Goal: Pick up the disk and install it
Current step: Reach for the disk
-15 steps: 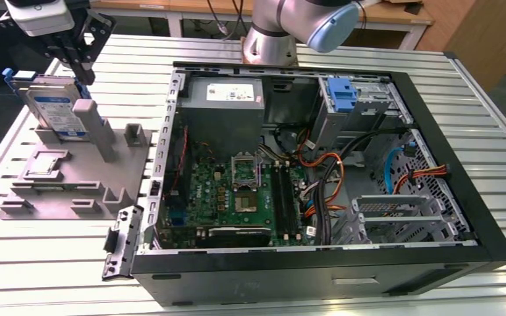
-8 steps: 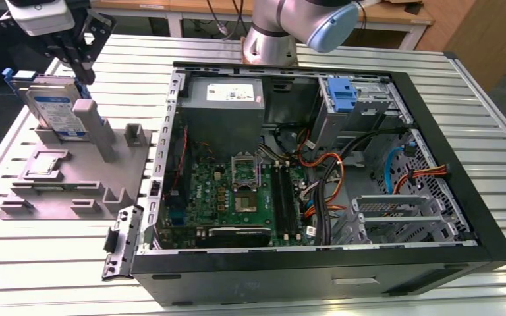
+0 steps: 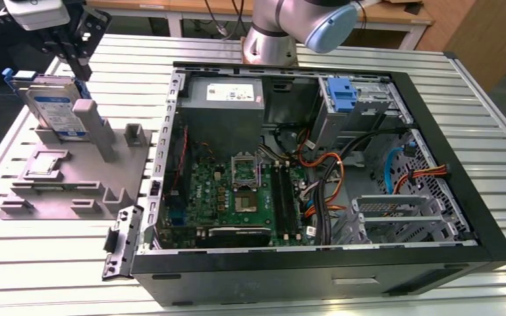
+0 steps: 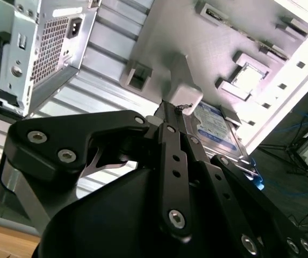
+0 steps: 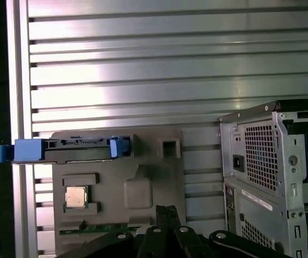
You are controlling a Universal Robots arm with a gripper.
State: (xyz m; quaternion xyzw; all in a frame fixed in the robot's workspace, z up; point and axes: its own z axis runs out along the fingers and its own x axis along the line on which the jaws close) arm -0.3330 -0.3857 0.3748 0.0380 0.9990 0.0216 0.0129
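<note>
Disk (image 3: 53, 105): stands on edge in grey fixture (image 3: 68, 184) on slatted bench (image 3: 51, 263), at the exterior view's left, framed by its blue carrier.
Grey post (image 3: 92, 128): just beside the disk's label face.
Gripper (image 3: 82, 74): just above the disk's top edge, jaws closed together, holding nothing.
Open computer case (image 3: 323, 164): beside the fixture.
Blue latch (image 3: 342, 95): upright on the case's drive cage.
Processor chip (image 5: 76, 197): in a fixture pocket.

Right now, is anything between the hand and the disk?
Nothing visible does. The hand hangs above the disk, which stands on edge in the grey fixture; the fixture's post stands beside its labelled face.
</note>
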